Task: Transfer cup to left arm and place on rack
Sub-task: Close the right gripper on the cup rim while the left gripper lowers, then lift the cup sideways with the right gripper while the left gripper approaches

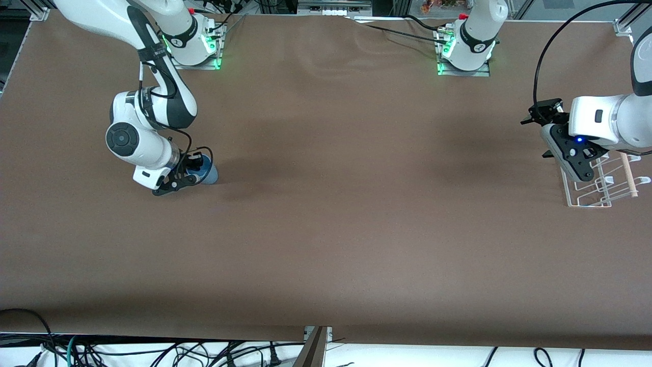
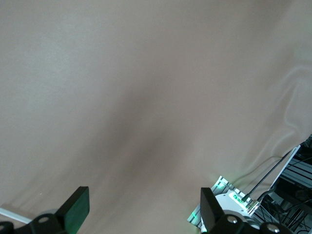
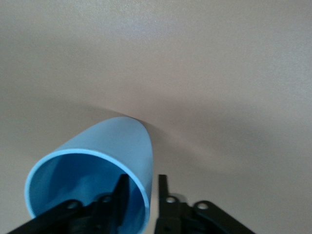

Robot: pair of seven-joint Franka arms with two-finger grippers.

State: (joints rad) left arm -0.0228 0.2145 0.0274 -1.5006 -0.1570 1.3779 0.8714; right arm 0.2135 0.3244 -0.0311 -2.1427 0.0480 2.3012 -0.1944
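I have the right gripper (image 1: 189,173) closing on the rim of the light-blue matte plastic cup (image 1: 208,172) for handover, while the left gripper (image 1: 573,153) waits spread beside the white wire rack (image 1: 606,186).

The front view looks down from high across the whole table (image 1: 326,229). Both wrist views look down onto its brown surface.

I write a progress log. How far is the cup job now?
Early stage. The right claw is closing on the cup wall, one finger inside, cup on the table. The left claw waits open beside the rack. Handover and placing are left.
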